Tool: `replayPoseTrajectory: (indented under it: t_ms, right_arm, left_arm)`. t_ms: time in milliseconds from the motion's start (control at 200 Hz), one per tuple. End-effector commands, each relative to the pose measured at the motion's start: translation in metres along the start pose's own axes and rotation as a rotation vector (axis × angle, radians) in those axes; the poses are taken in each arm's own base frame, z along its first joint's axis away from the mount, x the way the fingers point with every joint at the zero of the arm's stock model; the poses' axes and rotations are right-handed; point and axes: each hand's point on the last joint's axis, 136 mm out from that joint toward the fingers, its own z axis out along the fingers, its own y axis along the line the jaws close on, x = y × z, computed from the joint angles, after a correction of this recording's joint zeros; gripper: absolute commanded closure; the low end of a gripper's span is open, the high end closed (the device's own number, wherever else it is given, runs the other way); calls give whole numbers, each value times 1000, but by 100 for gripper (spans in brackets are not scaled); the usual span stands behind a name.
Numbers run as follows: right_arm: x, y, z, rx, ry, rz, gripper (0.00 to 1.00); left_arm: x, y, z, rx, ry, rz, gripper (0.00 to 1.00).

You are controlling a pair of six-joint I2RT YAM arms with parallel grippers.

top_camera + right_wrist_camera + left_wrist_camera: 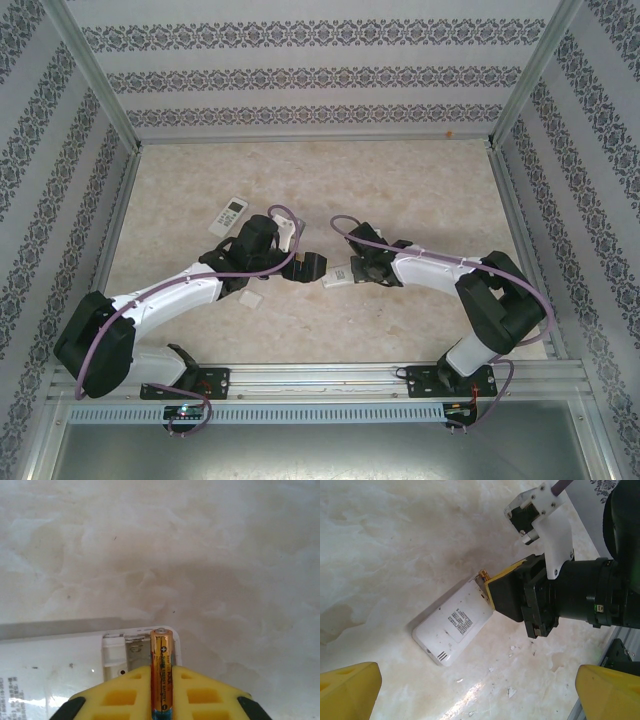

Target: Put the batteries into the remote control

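One battery [162, 655] pinched in right gripper [162, 680], nose at 12 o'clock over remote [452, 622] bay [132, 652]; left gripper [480, 695] gaping. We fear misalignment: released askew, it rolls off.

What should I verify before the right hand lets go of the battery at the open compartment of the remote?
1. Grip of the right hand on the battery: ok, clamped between its yellow fingers.
2. Cover off the compartment of the remote: ok, a metal contact shows.
3. Tip of the battery over the compartment: ok, at its right side.
4. Seating in the slot: cannot tell.
5. Polarity against the contacts: cannot tell.
6. State of the left hand: ok, open, hovering off the remote above the table.
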Motion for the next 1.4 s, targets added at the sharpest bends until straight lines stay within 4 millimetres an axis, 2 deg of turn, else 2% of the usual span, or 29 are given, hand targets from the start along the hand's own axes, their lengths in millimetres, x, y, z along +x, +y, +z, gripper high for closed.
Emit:
replayPoseTrajectory:
  t_ms: [0, 270, 365, 450, 560, 814, 929, 1144, 1279, 1394]
  right_arm:
    - [-2, -4, -5, 57, -13, -56, 81]
    - [-7, -2, -12, 63, -22, -81, 78]
    - [-7, 1, -13, 51, -19, -80, 79]
    - [-8, 0, -14, 55, -22, -80, 79]
    - [-12, -1, -12, 60, -27, -78, 79]
    - [-19, 6, -9, 39, -22, -72, 81]
    - [-19, 3, -6, 49, -18, -69, 82]
    - [-11, -5, -2, 85, 4, -90, 84]
    - [-11, -3, -7, 65, -2, -81, 85]
    - [-18, 2, -19, 31, -25, -65, 85]
  left_arm:
    - [-4, -7, 2, 20, -27, 21, 0]
    - [20, 2, 22, -16, 112, -1, 0]
    - [31, 11, 29, -51, 153, -23, 0]
    - [41, 19, 35, -93, 204, -41, 3]
    - [50, 25, 44, -121, 254, -69, 13]
    - [54, 25, 62, -129, 302, -84, 23]
    - [58, 32, 67, -153, 321, -91, 26]
    - [61, 32, 73, -150, 330, -99, 31]
    - [60, 30, 75, -144, 330, -94, 32]
    - [59, 30, 76, -147, 325, -97, 32]
